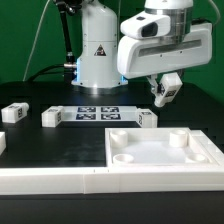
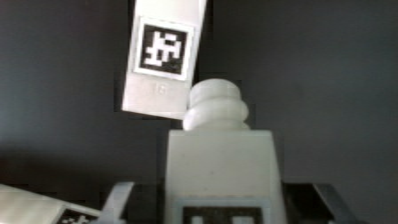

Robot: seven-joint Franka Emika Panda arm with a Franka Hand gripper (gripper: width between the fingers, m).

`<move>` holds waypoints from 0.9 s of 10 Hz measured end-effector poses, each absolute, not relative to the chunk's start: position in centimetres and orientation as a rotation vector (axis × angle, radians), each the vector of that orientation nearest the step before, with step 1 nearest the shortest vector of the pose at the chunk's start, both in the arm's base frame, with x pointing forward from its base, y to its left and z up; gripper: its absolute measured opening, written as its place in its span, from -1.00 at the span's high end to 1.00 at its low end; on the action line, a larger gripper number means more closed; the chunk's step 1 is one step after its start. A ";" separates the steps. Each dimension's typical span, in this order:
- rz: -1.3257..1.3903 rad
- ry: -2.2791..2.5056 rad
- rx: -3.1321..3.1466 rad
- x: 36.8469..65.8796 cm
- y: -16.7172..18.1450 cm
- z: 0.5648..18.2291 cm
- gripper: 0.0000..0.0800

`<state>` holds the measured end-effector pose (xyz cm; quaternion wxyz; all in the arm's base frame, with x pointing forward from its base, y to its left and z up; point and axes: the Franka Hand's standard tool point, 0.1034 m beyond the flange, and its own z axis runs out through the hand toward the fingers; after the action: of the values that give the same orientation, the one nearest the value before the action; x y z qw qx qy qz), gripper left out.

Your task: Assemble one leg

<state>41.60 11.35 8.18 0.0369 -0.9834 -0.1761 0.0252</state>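
My gripper (image 1: 165,92) hangs above the table at the exterior view's right and is shut on a leg (image 1: 166,90), a small white block with a tag. In the wrist view the held leg (image 2: 222,150) stands between the dark fingers (image 2: 128,200), its rounded peg end pointing away from the gripper (image 2: 222,205). Another leg (image 1: 148,117) lies on the dark table just below and left of the gripper; it also shows in the wrist view (image 2: 164,55) with its tag up. Two more legs (image 1: 51,117) (image 1: 14,113) lie at the exterior view's left.
The large white square panel (image 1: 150,152) with round corner sockets lies at the front right. The marker board (image 1: 97,112) lies in the middle of the table. A white rail (image 1: 50,180) runs along the front. The robot base (image 1: 97,50) stands behind.
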 end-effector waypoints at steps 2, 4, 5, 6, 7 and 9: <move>-0.116 -0.646 -2.999 43.6 10.1 8.8 0.28; -0.155 -0.621 -2.997 46.8 9.7 10.2 0.28; -0.159 -0.604 -2.992 48.2 10.0 10.2 0.28; -0.155 -0.588 -2.985 49.6 10.4 10.0 0.28; -0.129 -0.523 -2.985 51.1 10.9 10.0 0.28; -0.138 -0.497 -2.981 52.4 11.3 10.1 0.28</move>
<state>52.44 11.25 10.12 0.0579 -0.9837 -0.1639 -0.0457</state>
